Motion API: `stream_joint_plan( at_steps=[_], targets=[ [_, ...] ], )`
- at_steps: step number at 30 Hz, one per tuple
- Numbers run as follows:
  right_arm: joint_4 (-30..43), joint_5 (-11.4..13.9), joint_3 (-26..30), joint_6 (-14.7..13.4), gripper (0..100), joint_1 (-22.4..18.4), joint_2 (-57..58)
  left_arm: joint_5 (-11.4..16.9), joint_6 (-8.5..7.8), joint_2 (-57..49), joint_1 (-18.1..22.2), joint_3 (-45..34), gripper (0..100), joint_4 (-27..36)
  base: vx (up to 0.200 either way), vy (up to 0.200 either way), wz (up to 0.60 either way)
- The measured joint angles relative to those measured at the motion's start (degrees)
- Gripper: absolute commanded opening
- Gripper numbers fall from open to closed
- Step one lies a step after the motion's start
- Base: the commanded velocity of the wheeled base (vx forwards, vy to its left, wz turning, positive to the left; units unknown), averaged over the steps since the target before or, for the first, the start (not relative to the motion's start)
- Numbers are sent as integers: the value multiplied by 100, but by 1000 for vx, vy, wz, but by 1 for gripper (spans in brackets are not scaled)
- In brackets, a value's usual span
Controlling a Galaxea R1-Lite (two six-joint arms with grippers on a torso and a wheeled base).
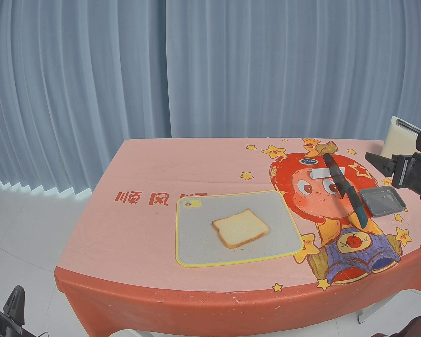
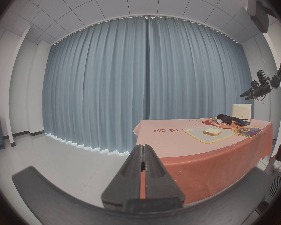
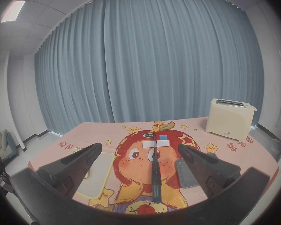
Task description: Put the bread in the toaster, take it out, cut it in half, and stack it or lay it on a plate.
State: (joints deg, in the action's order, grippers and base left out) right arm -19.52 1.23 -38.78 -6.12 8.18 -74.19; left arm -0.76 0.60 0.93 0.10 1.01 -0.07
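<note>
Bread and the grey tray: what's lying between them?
A knife lies between the bread and the tray, close beside the tray; the head view shows it.

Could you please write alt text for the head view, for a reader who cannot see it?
A slice of bread lies flat on a grey cutting board in the middle of a pink table. To its right lie a knife and a grey tray, with the open right hand beside a toaster.
</note>
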Motion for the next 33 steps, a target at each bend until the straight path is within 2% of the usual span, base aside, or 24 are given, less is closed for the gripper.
stream_joint_plan(
  at_steps=[8, 17, 27, 33],
  targets=[
    [-16, -11, 111, 108, 100, -162, -328, -4, -2, 0, 0, 0, 0, 0, 0, 0, 0],
    [-22, -12, 352, 139, 100, -48, -709, -4, 0, 0, 0, 0, 0, 0, 0, 0, 0],
    [-33, -91, 162, 238, 100, 17, -1514, -2, -2, 0, 4, 0, 0, 0, 0, 0, 0],
    [-33, -221, -38, 249, 100, 0, -1858, -2, -2, 0, 4, 0, 0, 0, 0, 0, 0]
  ],
)
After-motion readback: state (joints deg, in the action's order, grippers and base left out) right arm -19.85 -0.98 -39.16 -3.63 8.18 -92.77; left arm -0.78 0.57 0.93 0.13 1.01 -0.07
